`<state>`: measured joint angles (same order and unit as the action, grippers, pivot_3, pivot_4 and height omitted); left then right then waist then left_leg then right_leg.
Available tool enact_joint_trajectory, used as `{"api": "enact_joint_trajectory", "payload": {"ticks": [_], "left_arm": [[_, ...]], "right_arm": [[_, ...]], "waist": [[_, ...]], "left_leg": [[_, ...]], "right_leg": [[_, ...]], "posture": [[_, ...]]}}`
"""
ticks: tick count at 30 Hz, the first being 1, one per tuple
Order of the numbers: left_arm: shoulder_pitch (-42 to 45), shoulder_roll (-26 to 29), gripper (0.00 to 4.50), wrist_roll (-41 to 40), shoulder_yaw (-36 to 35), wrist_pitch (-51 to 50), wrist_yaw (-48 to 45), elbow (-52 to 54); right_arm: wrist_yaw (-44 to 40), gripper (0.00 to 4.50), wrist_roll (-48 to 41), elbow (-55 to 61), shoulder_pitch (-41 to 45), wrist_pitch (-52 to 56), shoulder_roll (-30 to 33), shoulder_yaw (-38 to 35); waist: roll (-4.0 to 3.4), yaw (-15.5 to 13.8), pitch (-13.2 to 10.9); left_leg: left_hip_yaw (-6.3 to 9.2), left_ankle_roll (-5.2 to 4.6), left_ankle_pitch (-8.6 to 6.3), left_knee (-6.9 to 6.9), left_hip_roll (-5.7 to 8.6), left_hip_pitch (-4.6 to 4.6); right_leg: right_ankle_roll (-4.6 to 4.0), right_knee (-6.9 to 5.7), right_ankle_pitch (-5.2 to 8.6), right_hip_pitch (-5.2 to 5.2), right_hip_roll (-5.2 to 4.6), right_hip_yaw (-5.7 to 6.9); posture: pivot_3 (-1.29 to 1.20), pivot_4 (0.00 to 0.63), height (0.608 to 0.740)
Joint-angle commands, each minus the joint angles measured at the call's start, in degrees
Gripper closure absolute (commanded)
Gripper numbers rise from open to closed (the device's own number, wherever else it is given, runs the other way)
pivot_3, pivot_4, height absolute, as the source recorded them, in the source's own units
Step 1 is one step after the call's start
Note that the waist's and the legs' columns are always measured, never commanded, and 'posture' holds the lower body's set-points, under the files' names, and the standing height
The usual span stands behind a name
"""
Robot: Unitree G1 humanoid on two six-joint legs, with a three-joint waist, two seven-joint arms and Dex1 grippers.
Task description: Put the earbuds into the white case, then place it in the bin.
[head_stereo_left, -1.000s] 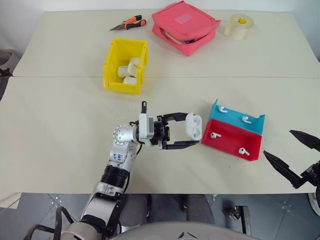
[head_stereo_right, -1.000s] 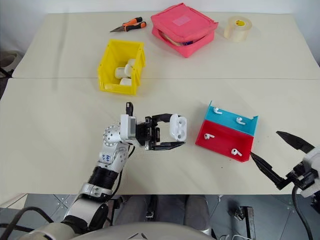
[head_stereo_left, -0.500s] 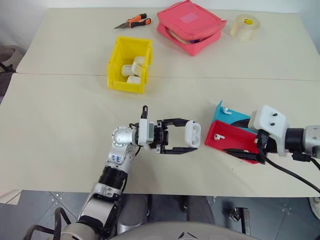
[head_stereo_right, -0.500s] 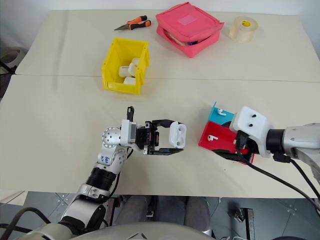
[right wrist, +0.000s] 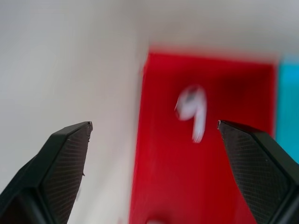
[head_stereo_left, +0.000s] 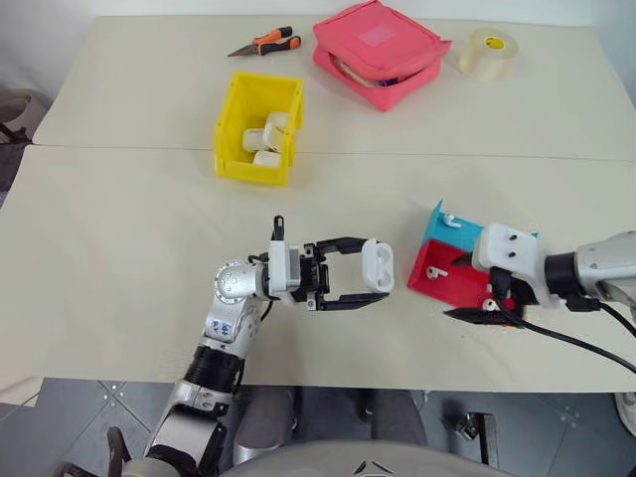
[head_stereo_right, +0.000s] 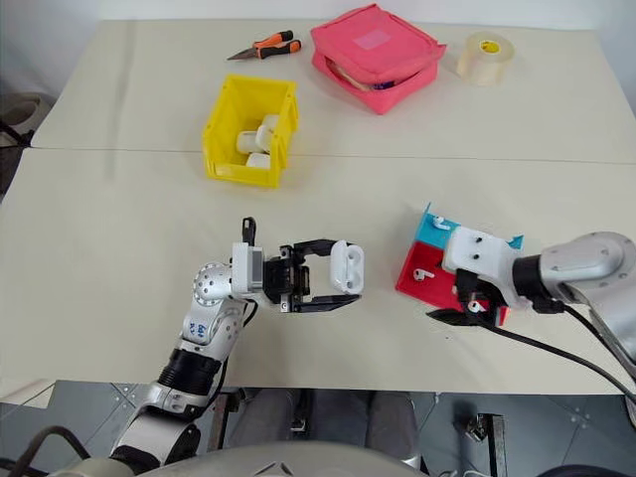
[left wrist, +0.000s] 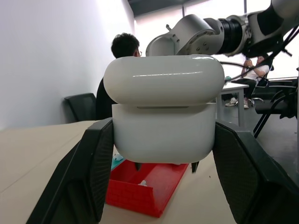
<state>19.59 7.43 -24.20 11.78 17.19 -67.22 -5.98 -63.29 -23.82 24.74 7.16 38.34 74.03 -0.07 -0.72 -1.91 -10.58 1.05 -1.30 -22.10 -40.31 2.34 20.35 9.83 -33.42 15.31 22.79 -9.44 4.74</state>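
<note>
Currently the left gripper clamps the small glossy white plastic case above the table; its lid looks shut, so the tiny white earbuds may not go in. Right gripper, spread wide over the red-and-blue tray, could knock them. Counted: three earbuds visible, one yellow plastic bin, several white cases inside.

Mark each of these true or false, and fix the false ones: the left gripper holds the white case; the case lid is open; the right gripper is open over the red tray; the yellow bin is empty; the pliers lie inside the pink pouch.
1. The left gripper holds the white case. True.
2. The case lid is open. False: it is shut.
3. The right gripper is open over the red tray. True; an earbud lies below it.
4. The yellow bin is empty. False: white items lie inside.
5. The pliers lie inside the pink pouch. False: they lie on the table beside it.
</note>
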Motion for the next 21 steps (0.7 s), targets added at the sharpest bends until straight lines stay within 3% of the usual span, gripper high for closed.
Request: {"api": "enact_joint_trajectory", "payload": {"ticks": [1, 5, 9, 21], "left_arm": [[0.19, -0.54, 1.71, -0.01, 0.8, 0.05, 0.78, 2.33], [0.76, -1.13, 1.71, -0.26, 1.37, -0.12, 0.76, 1.88], [1.01, -1.73, 1.71, -0.3, 1.7, 0.04, 0.56, 1.4], [1.8, -2.03, 1.71, -0.87, 2.19, 0.32, -2.38, 0.81]], "right_arm": [[-2.74, 0.0, 0.92, 1.93, -6.53, -0.34, 2.65, -9.11], [-4.31, 0.0, 2.01, 3.2, -15.89, 1.99, 2.18, -18.53], [-4.41, 0.0, 3.82, 3.8, -21.51, 1.86, 0.54, -23.14], [-0.82, 0.0, 3.16, 4.0, -17.27, 5.44, -1.01, -17.87]], "waist": [[0.0, -0.11, 0.0], [0.0, -0.32, 0.0], [0.0, -0.72, 0.0], [0.0, -0.88, 0.0]], "left_leg": [[-0.03, 0.0, 0.0, 0.0, -0.01, 0.0], [-0.09, 0.01, 0.0, -0.05, -0.02, -0.02], [-0.09, 0.0, 0.0, -0.14, -0.02, -0.04], [-0.02, 0.0, 0.0, -0.18, -0.02, -0.04]], "right_leg": [[0.0, 0.0, 0.0, 0.0, 0.0, 0.0], [0.01, -0.05, 0.0, -0.02, 0.01, 0.01], [0.02, -0.07, -0.01, -0.08, 0.02, 0.01], [0.03, -0.05, -0.01, -0.09, 0.01, -0.02]], "posture": [[0.0, 0.15, 0.74], [0.0, 0.15, 0.74], [0.0, 0.15, 0.74], [0.0, 0.15, 0.74]]}}
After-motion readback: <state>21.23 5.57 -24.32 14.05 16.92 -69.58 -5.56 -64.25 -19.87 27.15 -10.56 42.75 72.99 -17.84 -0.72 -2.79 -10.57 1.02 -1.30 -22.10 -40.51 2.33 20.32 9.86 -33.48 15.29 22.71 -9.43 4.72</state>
